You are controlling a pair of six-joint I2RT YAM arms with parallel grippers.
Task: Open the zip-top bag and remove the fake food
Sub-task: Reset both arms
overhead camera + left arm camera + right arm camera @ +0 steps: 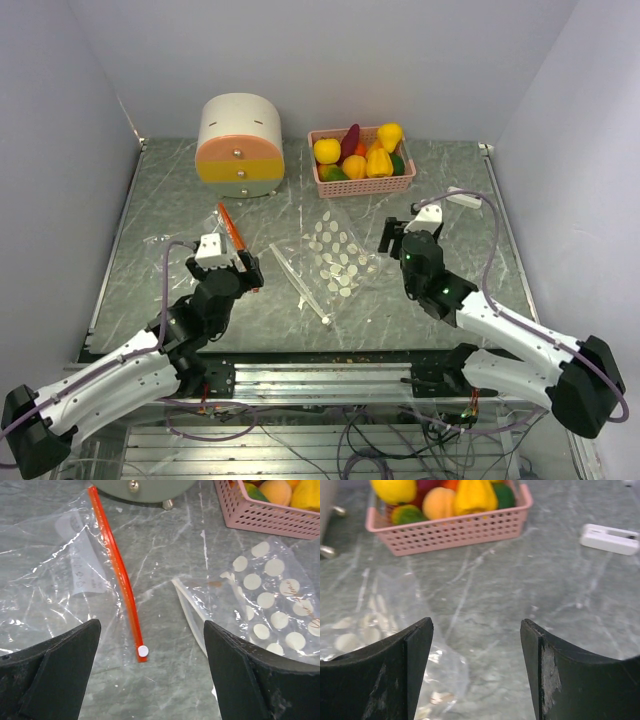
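The fake food (358, 152) lies piled in a pink basket (362, 184) at the back: yellow, orange, red, green and dark purple pieces. It also shows in the right wrist view (445, 495). A clear zip-top bag with a red zip strip (117, 575) and white slider (143, 651) lies flat in front of my left gripper (152, 630), which is open and empty just short of the slider. A second clear bag printed with white dots (335, 258) lies flat mid-table. My right gripper (476, 625) is open and empty, to the right of the dotted bag (370, 625).
A round cream, orange and yellow drawer box (238, 145) stands at the back left. A small white device (610, 531) lies at the back right near the table edge. White walls close in the table on three sides.
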